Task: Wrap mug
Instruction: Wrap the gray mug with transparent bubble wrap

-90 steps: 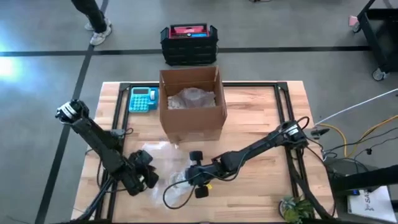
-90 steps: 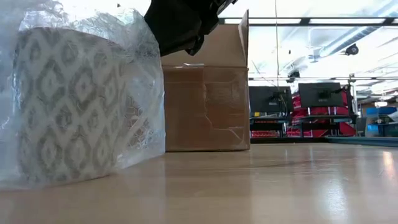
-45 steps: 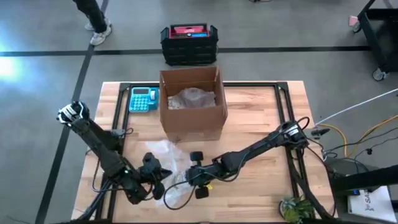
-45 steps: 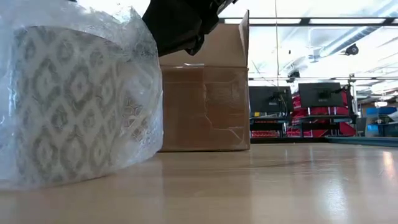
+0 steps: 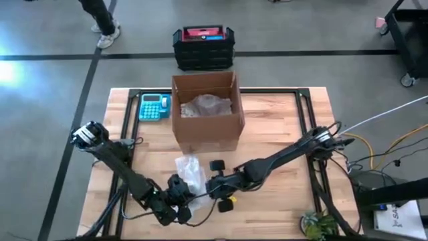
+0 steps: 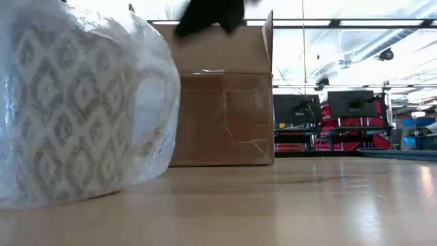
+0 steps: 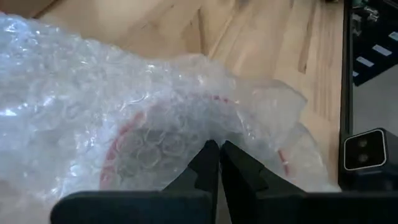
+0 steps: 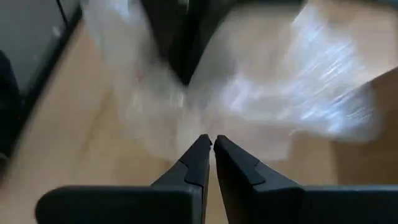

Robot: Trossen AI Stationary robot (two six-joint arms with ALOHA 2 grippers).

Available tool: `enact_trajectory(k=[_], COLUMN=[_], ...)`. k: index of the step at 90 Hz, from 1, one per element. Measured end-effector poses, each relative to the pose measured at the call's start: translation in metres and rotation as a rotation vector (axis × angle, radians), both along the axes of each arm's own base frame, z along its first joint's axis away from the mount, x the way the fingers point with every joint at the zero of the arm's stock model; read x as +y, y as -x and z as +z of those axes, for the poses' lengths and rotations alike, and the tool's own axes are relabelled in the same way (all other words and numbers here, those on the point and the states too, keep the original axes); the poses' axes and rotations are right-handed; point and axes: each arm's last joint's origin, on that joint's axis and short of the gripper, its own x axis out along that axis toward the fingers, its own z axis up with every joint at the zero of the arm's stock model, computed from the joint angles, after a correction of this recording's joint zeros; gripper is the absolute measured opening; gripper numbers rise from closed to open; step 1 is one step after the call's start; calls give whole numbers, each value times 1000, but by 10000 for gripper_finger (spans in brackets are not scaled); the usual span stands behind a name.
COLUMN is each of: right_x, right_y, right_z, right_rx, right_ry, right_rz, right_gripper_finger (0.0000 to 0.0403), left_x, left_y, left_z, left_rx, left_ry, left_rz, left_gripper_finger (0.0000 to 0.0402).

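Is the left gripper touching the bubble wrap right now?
Touching. The left wrist view shows the left gripper with its fingers closed together, tips pressed into the bubble wrap that covers the mug.

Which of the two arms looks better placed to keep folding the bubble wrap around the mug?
Probably the left. Its gripper has shut fingers right against the bubble wrap over the mug. The right gripper is also shut, just beside the bundle.

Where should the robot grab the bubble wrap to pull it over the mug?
Probably the loose flap of bubble wrap sticking out on the box side of the mug, coming from above. It lies thin and free there; elsewhere it hugs the mug.
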Motion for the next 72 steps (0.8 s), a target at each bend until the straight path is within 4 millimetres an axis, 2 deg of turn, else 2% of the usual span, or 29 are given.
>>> enact_trajectory(k=[9,24,36,52,62,72], right_x=[-6,-10,4,20,20,21], right_y=[-9,-31,-34,-32,-35,-35], right_z=[2,-27,-51,-68,-76,-78], right_rx=[-74,-132,-92,-68,-55,-54], right_ry=[10,20,-24,1,-3,-2], right_rz=[-29,-48,26,69,63,64], right_gripper_finger=[14,14,14,14,14,14], left_x=[0,0,0,0,-1,-1], left_y=[1,0,0,0,-1,0], left_z=[2,4,4,8,21,47], left_rx=[-5,-16,-18,-26,-39,-96], left_ry=[0,4,6,23,40,45], left_rz=[-8,-21,-22,-26,-48,-78], left_gripper_finger=[1,3,1,6,6,5])
